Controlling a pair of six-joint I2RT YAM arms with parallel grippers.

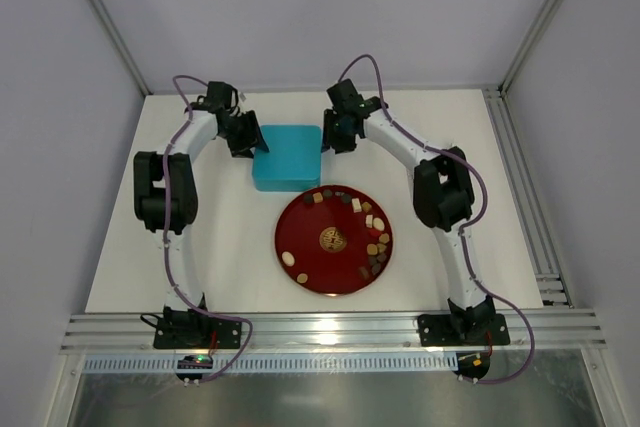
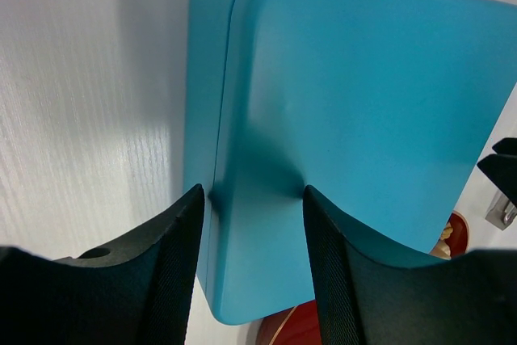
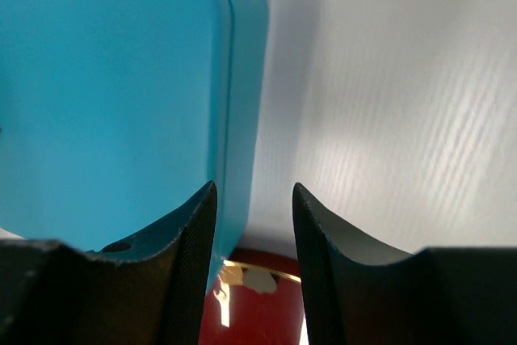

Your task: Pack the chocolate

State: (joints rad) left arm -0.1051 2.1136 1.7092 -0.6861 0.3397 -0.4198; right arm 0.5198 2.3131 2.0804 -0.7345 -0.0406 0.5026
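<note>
Several small chocolates (image 1: 372, 232), dark, tan and white, lie along the right rim of the red plate (image 1: 305, 222). One pale piece (image 1: 288, 258) sits at its left. A closed teal box (image 1: 287, 157) stands just behind the plate. My left gripper (image 1: 243, 137) is open at the box's left edge. In the left wrist view (image 2: 252, 268) its jaws straddle the lid's edge (image 2: 347, 94). My right gripper (image 1: 340, 132) is open at the box's right edge. In the right wrist view (image 3: 253, 260) it is empty, beside the box (image 3: 113, 103), above the plate rim (image 3: 258, 317).
A round gold emblem (image 1: 332, 239) marks the plate's centre. A white table (image 1: 480, 147) carries everything. Aluminium rails run along its right side (image 1: 520, 187) and front edge (image 1: 330, 329). Grey walls enclose the back and sides.
</note>
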